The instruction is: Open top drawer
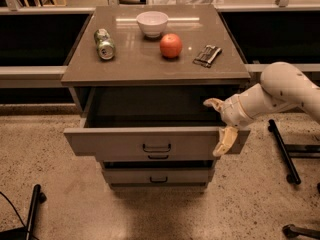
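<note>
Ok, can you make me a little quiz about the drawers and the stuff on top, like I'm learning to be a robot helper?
1. True or false: the top drawer is shut.
2. How many things rest on the cabinet top? A two, B four, C six.
3. Fill the gap: the tool is at the ____ end of the drawer's front, as the camera sees it.

Key: 1 false, it is pulled out. 2 B. 3 right, with its fingers spread open.
</note>
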Robot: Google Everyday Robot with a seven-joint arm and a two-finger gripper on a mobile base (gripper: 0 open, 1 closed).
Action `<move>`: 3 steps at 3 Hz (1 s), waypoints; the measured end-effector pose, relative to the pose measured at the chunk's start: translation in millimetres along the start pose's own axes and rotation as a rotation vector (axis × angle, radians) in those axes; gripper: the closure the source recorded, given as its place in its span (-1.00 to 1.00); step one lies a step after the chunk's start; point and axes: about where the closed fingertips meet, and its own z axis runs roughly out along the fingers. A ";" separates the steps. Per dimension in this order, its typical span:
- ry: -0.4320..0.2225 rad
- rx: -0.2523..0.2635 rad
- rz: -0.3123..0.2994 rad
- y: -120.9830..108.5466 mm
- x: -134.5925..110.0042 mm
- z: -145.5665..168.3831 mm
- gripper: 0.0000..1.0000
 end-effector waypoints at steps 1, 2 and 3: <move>0.006 -0.065 0.016 8.0 5.7 10.7 -1.00; 0.037 -0.164 0.025 35.3 7.3 16.4 -0.65; 0.109 -0.276 -0.023 77.2 -10.1 6.6 -0.11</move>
